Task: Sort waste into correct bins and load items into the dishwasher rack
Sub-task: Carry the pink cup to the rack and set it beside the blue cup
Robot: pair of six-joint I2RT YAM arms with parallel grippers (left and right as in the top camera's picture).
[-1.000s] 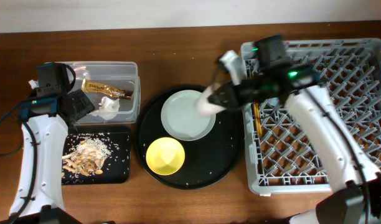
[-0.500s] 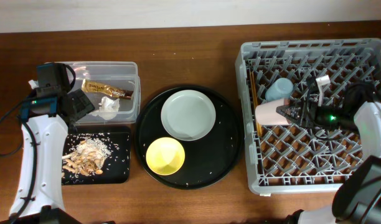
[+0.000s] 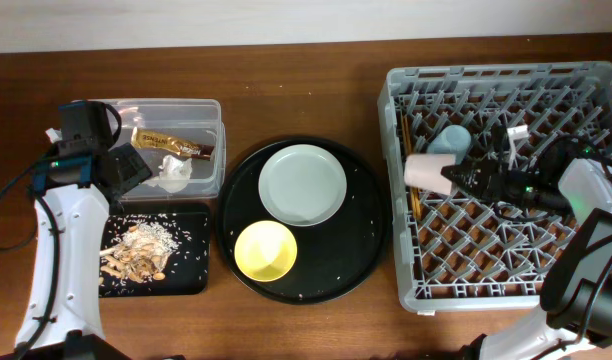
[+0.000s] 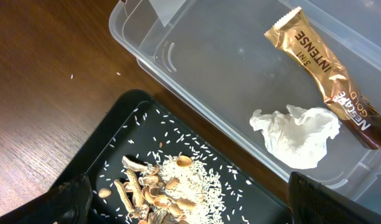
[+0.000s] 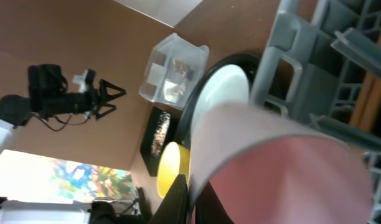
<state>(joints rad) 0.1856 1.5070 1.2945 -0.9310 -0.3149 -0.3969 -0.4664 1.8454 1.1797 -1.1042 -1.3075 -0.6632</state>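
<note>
Round black tray (image 3: 364,248) sits on wooden table (image 3: 306,92).

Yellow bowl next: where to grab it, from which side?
Pinch the yellow bowl by its rim from above, one finger inside, one outside. It sits upright and open on the round tray, likely too wide to span; take the rim away from the plate.
</note>
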